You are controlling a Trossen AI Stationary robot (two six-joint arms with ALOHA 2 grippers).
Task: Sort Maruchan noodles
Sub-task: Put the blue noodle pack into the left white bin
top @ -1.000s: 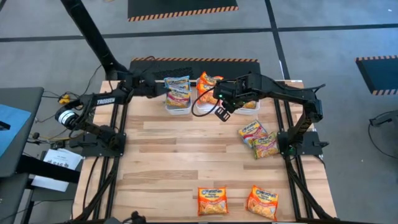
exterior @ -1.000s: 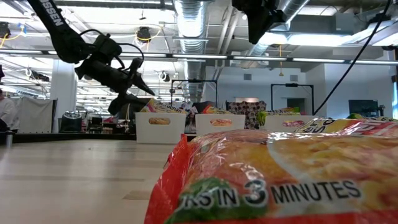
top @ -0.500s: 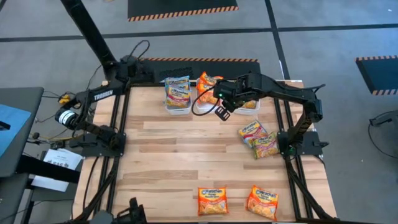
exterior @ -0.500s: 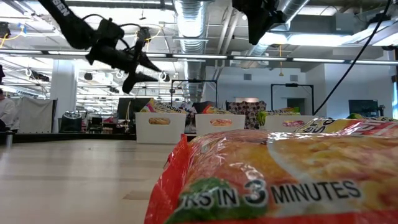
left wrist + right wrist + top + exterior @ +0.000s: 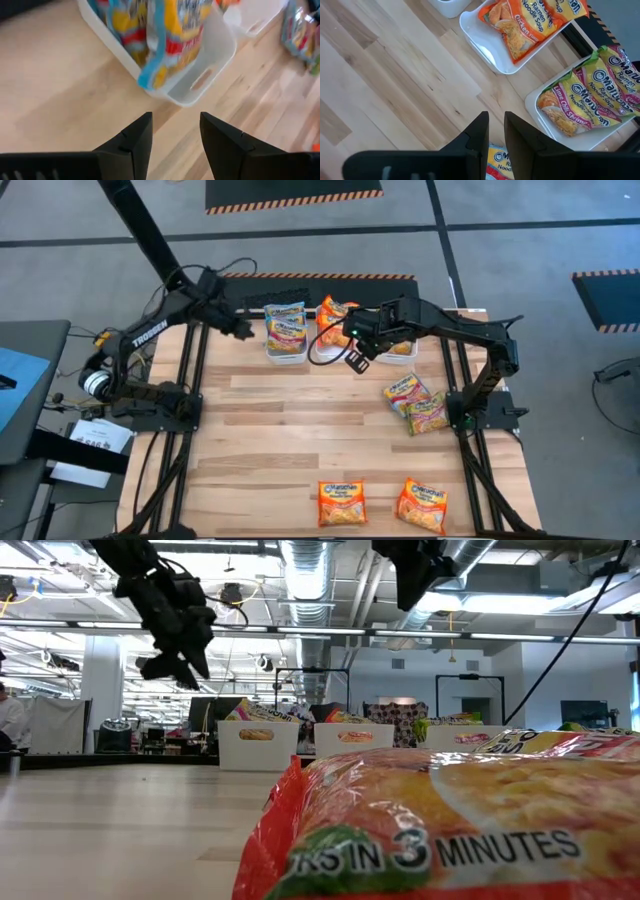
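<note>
Maruchan noodle packets are spread over the scene. Pale yellow-blue ones (image 5: 286, 326) stand in the left white tray (image 5: 200, 80) at the far edge. Orange-red ones (image 5: 520, 25) lie in the middle tray (image 5: 482, 50), and green-yellow ones (image 5: 590, 95) lie in the right tray (image 5: 542, 122). A pale yellow-blue packet and a green-yellow one (image 5: 416, 402) lie on the table at the right, and two orange-red ones (image 5: 342, 502) lie near the front edge. My left gripper (image 5: 247, 331) hangs open and empty just left of the left tray. My right gripper (image 5: 357, 361) hovers high in front of the middle tray, its fingers slightly apart and empty.
The three trays stand in a row along the far edge. An orange-red packet (image 5: 450, 830) fills the foreground of the low view. Bare wood (image 5: 290, 430) lies across the table's middle and left. Black cables (image 5: 325, 358) loop near the middle tray.
My left gripper has risen beside the left tray, swinging back toward the table's far left corner and then returning. It has tipped from reaching nearly level at the tray to pointing steeply down. It stays open and empty.
</note>
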